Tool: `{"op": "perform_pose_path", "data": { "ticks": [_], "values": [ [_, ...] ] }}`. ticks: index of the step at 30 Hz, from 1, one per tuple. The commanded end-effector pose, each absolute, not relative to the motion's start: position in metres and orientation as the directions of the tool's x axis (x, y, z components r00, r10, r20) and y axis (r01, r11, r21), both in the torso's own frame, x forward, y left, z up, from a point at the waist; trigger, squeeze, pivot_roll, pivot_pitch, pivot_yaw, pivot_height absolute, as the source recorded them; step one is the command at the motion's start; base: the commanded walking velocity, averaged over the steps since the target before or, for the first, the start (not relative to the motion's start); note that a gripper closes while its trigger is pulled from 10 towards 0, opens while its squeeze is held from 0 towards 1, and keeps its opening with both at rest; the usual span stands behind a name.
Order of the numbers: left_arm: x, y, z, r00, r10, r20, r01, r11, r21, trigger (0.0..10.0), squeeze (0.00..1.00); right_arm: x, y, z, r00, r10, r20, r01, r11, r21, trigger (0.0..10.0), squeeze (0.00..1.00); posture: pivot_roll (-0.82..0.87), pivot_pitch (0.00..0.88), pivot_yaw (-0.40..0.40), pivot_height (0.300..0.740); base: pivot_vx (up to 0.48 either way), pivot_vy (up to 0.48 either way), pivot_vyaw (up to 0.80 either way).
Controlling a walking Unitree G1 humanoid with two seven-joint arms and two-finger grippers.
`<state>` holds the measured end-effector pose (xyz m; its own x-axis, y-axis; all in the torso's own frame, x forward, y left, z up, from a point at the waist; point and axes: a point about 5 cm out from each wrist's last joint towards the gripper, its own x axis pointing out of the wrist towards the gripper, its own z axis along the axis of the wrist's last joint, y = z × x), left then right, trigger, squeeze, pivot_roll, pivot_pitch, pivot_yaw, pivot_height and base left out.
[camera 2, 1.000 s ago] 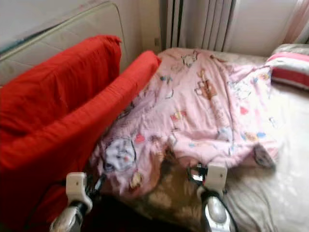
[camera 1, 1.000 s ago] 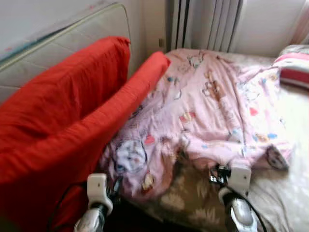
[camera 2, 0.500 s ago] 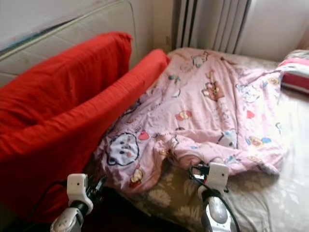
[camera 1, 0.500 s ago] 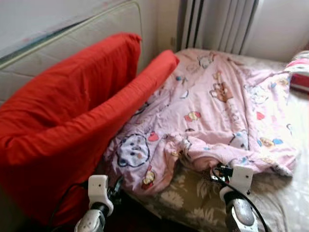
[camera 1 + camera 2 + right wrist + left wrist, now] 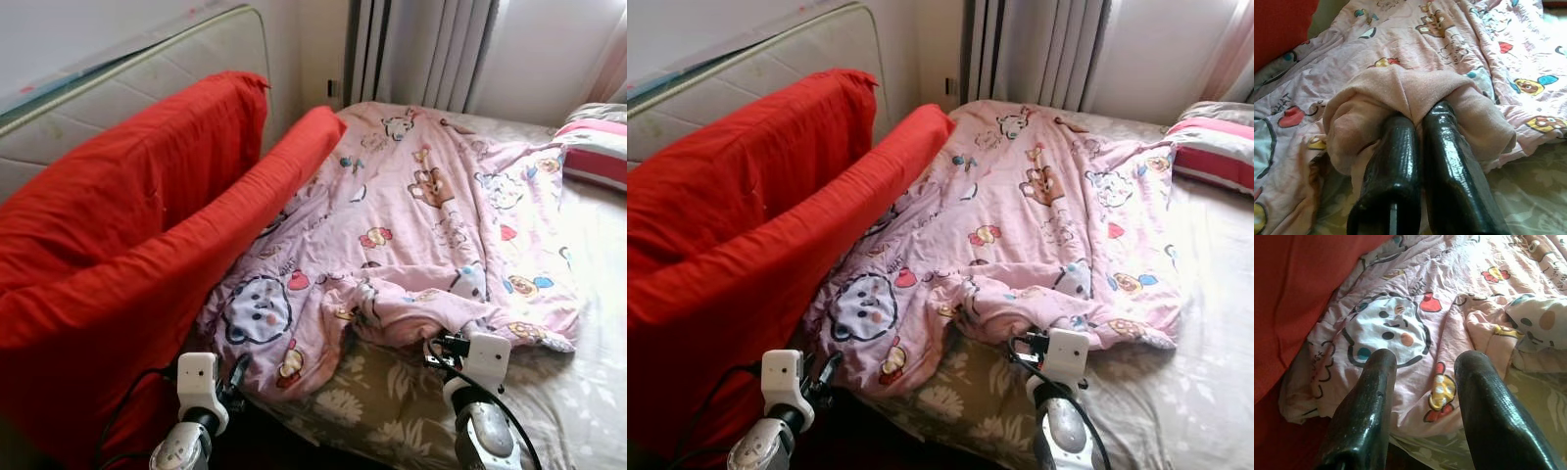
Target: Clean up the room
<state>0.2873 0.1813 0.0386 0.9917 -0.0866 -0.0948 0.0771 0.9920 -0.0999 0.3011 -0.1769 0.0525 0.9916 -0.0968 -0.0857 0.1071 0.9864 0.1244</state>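
- A pink quilt (image 5: 411,235) printed with cartoon animals lies rumpled across the bed (image 5: 588,392), its near edge bunched into folds.
- Below that edge shows a sheet (image 5: 382,411) with a pale leaf pattern.
- A red cushion (image 5: 127,264) leans along the quilt's left side, touching it, and a pale mattress (image 5: 137,78) stands on edge behind it against the wall.
- A striped pillow (image 5: 598,147) lies at the far right.
- Grey curtains (image 5: 421,49) hang behind the bed.
- The left gripper (image 5: 235,377) sits low by the quilt's near corner.
- The right gripper (image 5: 446,348) is at the bunched edge, its fingers hidden there.
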Motion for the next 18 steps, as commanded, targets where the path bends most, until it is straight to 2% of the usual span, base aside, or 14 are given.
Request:
{"op": "perform_pose_path", "data": {
  "ticks": [1, 13, 18],
  "values": [
    [0.2834, 0.1807, 0.0333, 0.989, -0.087, -0.116, 0.076, 0.992, -0.1, 10.0, 0.0, 0.2995, -0.1794, 0.052, 0.991, -0.108, -0.082, 0.117, 0.985, 0.123, 10.0, 0.0, 0.0, 0.193, 0.012, 0.74, 0.0, -0.349, 0.0],
    [0.2835, 0.1808, 0.0337, 0.99, -0.086, -0.114, 0.075, 0.992, -0.099, 10.0, 0.0, 0.2985, -0.1753, 0.0508, 0.992, -0.093, -0.087, 0.103, 0.987, 0.124, 10.0, 0.0, 0.0, 0.195, 0.01, 0.74, 0.0, -0.353, 0.0],
    [0.2839, 0.1812, 0.0341, 0.991, -0.08, -0.111, 0.068, 0.992, -0.109, 10.0, 0.0, 0.2984, -0.1742, 0.0503, 0.992, -0.084, -0.09, 0.095, 0.988, 0.122, 10.0, 0.0, 0.0, 0.196, 0.01, 0.74, 0.0, -0.105, 0.0]
  ]
}}
